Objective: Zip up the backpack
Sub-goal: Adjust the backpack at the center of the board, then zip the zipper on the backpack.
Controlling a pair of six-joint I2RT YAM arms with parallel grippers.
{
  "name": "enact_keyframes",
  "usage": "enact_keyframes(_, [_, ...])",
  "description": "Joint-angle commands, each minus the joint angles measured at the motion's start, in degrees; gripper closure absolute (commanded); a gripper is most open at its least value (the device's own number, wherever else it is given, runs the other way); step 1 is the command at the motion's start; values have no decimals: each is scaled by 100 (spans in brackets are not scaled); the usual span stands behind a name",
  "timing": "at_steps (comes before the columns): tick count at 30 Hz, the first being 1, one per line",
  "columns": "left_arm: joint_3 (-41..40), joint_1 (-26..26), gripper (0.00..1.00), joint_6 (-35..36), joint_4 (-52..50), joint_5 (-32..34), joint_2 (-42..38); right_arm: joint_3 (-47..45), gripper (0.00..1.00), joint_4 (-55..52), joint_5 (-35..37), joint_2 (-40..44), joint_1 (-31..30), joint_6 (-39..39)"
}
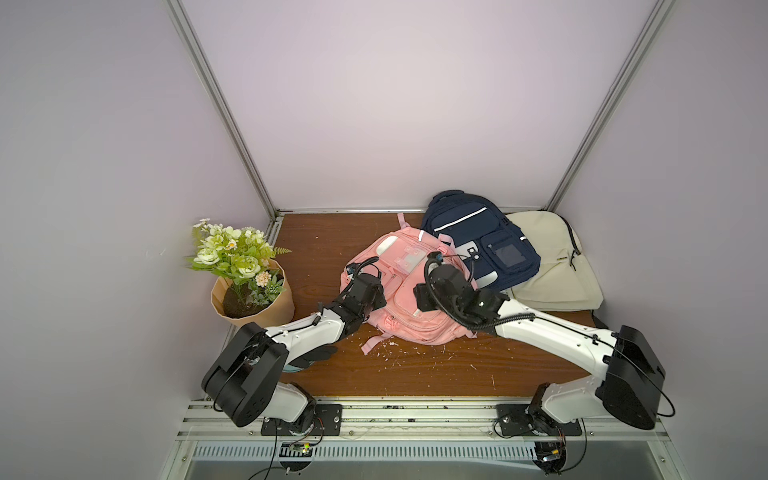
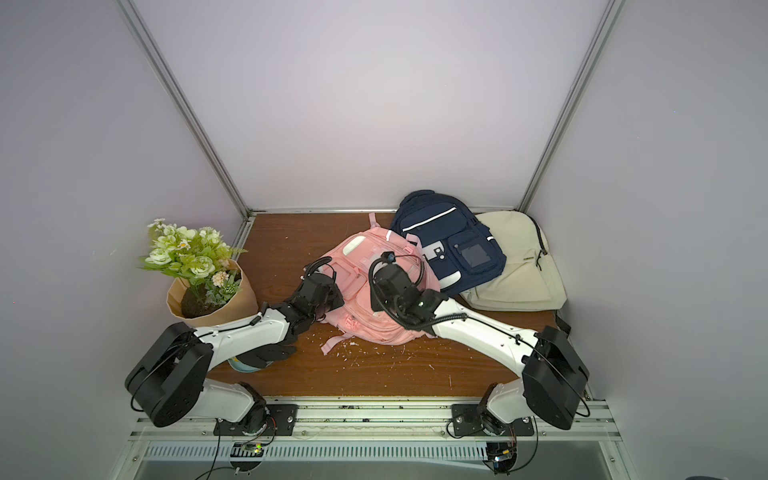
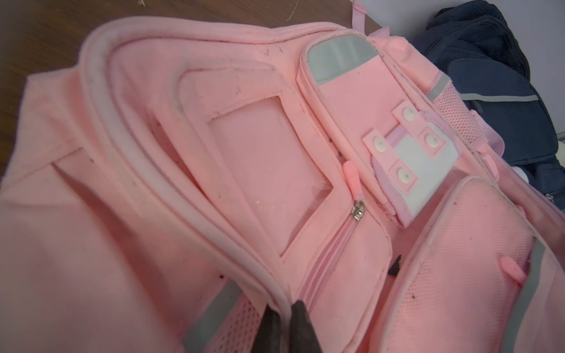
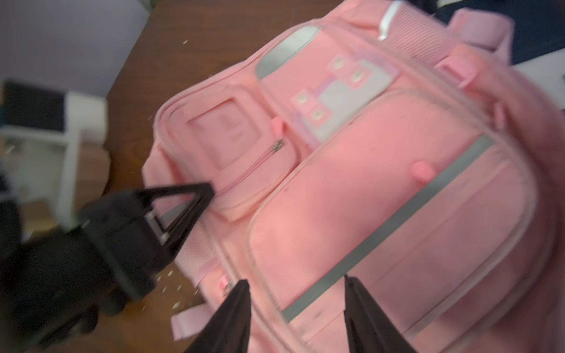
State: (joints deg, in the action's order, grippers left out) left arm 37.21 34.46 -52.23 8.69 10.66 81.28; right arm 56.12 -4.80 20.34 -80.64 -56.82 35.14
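**Item:** pink backpack (image 1: 399,299), lying face up on the table (image 1: 415,374). It sits directly beneath the right gripper (image 4: 295,293), and the left gripper (image 3: 286,311) pins it at one side.

**Left gripper:** clenched on a fold of the backpack's edge, at the foot of the small pocket's zip.

**Right gripper:** jaws apart with nothing between them, hovering just above the large front pocket.

**Zip:** from the left gripper's tips the teeth run closed straight ahead to the slider (image 3: 358,211). The pink pull (image 3: 350,175) lies just beyond the slider. No open teeth show past it.

**Step in hand:** in my judgement the small pocket is done and the right gripper stands free between runs.

**Not settled:** the right wrist view is blurred. Whether the front pocket and main compartment are closed, I cannot tell.

**Next move:** if the front pocket proves open, its pull (image 4: 423,172) lies ahead of the right gripper. The jaws would need to reach forward and close squarely on that small tab. They would then draw it along the seam, with the left grip holding the cloth taut against the pull.
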Motion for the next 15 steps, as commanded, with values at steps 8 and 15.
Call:
enact_keyframes(8, [-1, 209, 100, -89, 305, -408, -323, -188, 56, 1408, -503, -937, -820, 993])
enact_keyframes(15, [-89, 210, 100, -111, 346, -363, -259, 162, 59, 1204, -175, -1425, -945, 944])
